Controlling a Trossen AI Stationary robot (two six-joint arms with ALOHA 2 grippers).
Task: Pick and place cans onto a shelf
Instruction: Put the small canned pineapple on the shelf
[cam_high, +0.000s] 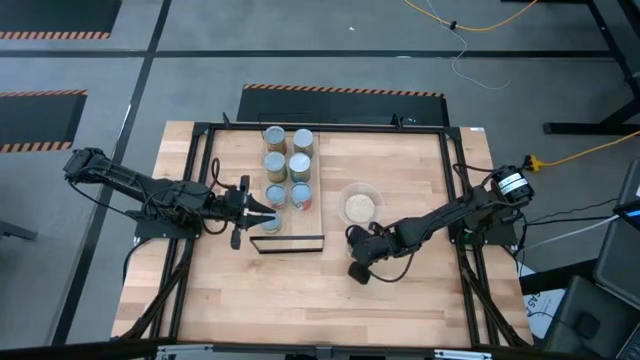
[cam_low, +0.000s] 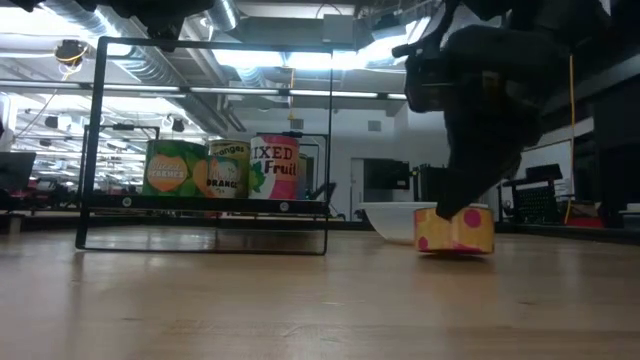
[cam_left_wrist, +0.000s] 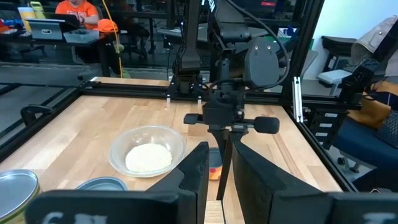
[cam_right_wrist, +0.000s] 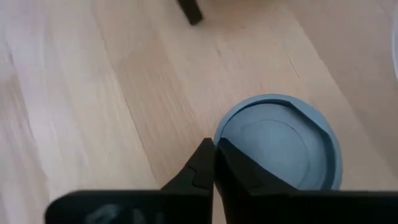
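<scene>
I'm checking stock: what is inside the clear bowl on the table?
The clear bowl holds a low heap of pale, whitish grains. The high view shows the same pale filling. Whatever lies beneath the heap is covered, and what the grains are cannot be told.

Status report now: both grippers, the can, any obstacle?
Right gripper shut at rim of blue-topped can, grip unconfirmed. Left gripper waits at shelf end, part open, empty. Bowl beside the can, not blocking.
</scene>
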